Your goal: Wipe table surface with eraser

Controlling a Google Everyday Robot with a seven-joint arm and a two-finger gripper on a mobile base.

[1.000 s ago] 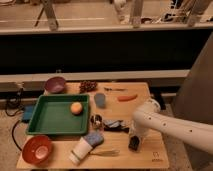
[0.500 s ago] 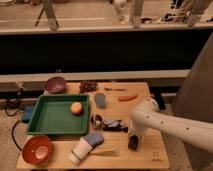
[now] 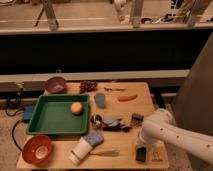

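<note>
The table surface (image 3: 127,107) is a light tan wooden top. The eraser (image 3: 119,125), a black oblong block, is at the front right corner of it, well away from the green tray. My white arm reaches in from the right. Its dark gripper (image 3: 141,153) points down at the table's front right corner. The gripper is shut on the eraser and holds it.
The green tray (image 3: 47,122) holds an orange ball. Around it are a purple bowl (image 3: 55,84), a red bowl (image 3: 37,149), a white cup (image 3: 81,149) on its side, a blue-grey pad (image 3: 93,137) and a fork (image 3: 106,153). A carrot (image 3: 127,97) and a small dark clip (image 3: 136,119) lie to the right.
</note>
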